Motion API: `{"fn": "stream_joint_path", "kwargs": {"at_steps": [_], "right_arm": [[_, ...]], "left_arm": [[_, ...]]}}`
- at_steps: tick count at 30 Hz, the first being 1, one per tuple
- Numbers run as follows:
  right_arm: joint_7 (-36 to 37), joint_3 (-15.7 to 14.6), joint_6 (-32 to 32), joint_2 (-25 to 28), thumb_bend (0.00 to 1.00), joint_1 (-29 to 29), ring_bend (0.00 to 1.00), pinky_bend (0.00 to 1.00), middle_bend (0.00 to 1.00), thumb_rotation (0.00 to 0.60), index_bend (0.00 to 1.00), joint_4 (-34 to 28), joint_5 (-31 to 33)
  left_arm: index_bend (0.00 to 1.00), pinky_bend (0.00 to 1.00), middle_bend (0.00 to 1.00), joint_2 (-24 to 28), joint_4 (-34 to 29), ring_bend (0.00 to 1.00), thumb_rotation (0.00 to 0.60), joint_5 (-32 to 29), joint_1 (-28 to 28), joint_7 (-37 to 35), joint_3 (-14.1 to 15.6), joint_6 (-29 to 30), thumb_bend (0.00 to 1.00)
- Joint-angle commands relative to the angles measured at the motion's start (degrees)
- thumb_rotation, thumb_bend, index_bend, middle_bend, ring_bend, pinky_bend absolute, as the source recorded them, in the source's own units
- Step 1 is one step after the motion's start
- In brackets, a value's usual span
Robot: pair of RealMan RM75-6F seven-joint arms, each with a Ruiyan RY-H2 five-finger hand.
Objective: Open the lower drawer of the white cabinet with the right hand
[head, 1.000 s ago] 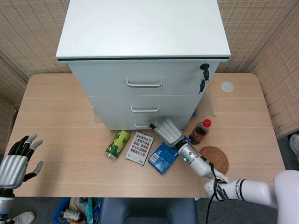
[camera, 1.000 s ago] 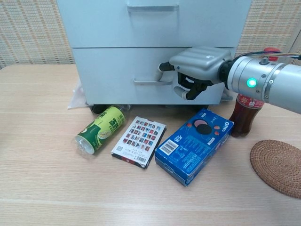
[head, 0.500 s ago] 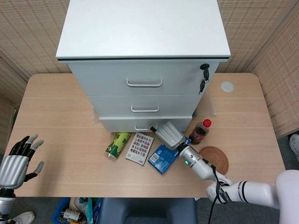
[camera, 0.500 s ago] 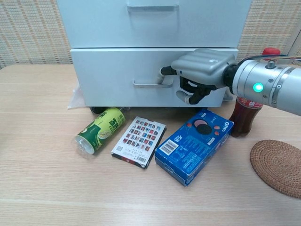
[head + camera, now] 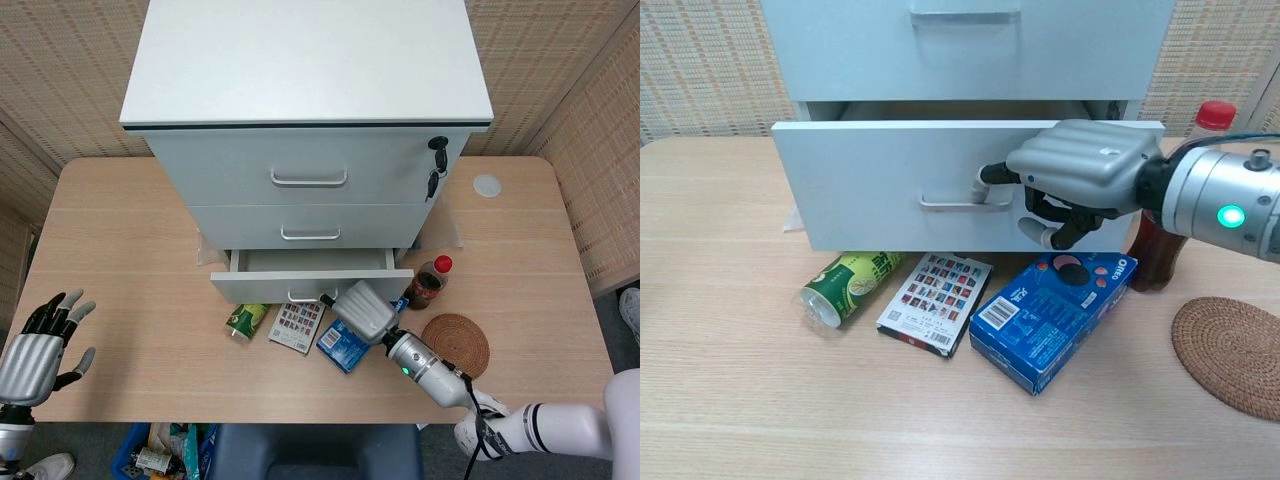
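Observation:
The white cabinet (image 5: pixel 305 70) stands at the back of the table. Its lower drawer (image 5: pixel 300 285) (image 5: pixel 890 190) is pulled partly out, its front overhanging the items before it. My right hand (image 5: pixel 362 308) (image 5: pixel 1080 175) grips the right end of the drawer handle (image 5: pixel 958 202) with its fingers hooked behind the bar. My left hand (image 5: pixel 35 345) hovers open at the table's front left edge, far from the cabinet, holding nothing.
Under and before the drawer front lie a green bottle (image 5: pixel 848 286), a card pack (image 5: pixel 936 300) and a blue Oreo box (image 5: pixel 1055 305). A cola bottle (image 5: pixel 1165 235) stands right of my hand, with a woven coaster (image 5: pixel 1230 352) beyond. Keys (image 5: pixel 436 165) hang in the top drawer lock.
My right hand has drawn back toward me with the handle, and the lower drawer has slid from closed to partly open. The left hand has hardly moved.

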Motion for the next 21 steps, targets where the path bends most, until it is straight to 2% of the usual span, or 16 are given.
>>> {"fn": "stream_joint_path", "kwargs": {"at_steps": [1, 21], "right_arm": [[-0.78, -0.85, 0.5, 0.85, 0.51, -0.52, 0.88, 0.9, 0.87, 0.6, 0.21, -1.64, -0.66], [-5.28, -4.42, 2.6, 2.85, 0.51, -2.75, 0.88, 0.9, 0.87, 0.6, 0.21, -8.84, -4.32]], "left_arm": [[0.17, 0.14, 0.1, 0.01, -0.02, 0.07, 0.6, -0.02, 0.05, 0.04, 0.03, 0.03, 0.36], [0.17, 0.14, 0.1, 0.05, 0.08, 0.07, 0.6, 0.57, 0.18, -0.2, 0.41, 0.16, 0.36]]}}
